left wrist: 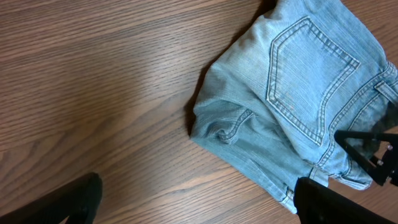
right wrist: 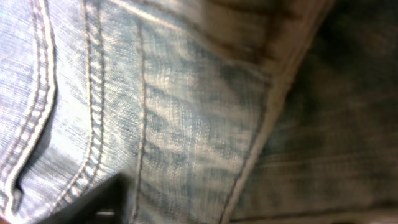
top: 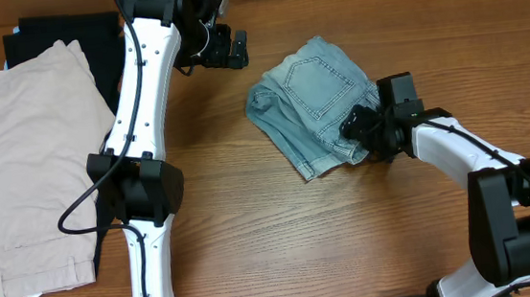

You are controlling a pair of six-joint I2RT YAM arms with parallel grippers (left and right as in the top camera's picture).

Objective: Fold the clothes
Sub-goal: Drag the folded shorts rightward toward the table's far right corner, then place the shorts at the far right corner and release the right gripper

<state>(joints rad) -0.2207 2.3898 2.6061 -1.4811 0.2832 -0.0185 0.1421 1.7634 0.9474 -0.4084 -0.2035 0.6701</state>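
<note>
The faded light-blue denim shorts (top: 311, 106) lie folded at mid-table, one stitched back pocket facing up. They also show in the left wrist view (left wrist: 298, 93). My left gripper (top: 224, 46) is open and empty, apart from the shorts on their far left side; its fingers (left wrist: 199, 205) are spread wide over bare wood. My right gripper (top: 359, 126) is at the shorts' right edge, against the cloth. In the right wrist view, denim (right wrist: 186, 106) fills the frame. Only one finger shows there, at the lower left; the other is hidden.
Beige shorts (top: 25, 160) lie spread at the table's left edge over a black garment (top: 53, 37). The left arm's white links (top: 138, 131) run down the table left of centre. Bare wood table (top: 350, 237) lies in front of the denim.
</note>
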